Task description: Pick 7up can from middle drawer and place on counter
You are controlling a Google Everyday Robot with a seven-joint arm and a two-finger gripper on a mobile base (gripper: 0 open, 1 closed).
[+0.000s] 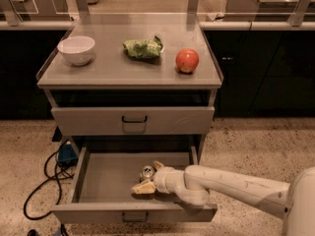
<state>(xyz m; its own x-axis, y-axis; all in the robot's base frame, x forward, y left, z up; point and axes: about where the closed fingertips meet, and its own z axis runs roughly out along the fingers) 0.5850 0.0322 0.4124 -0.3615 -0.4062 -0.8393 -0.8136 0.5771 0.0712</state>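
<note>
The middle drawer (pixel 98 181) stands pulled open, low in the cabinet. The 7up can (pixel 147 171), small and silvery with a shiny top, stands upright on its floor near the middle. My gripper (pixel 150 176) reaches into the drawer from the right on a white arm. It is open, with one pale finger (pixel 142 187) in front of the can and the other (pixel 158 164) behind it, close around the can. The counter (pixel 108 70) is the grey top of the cabinet above.
On the counter are a white bowl (pixel 76 49) at left, a green wrinkly snack bag (pixel 142 48) in the middle and a red apple (pixel 187 60) at right. The upper drawer (pixel 133 120) is closed. A black cable (pixel 42 183) and a blue object (pixel 66 154) lie on the floor at left.
</note>
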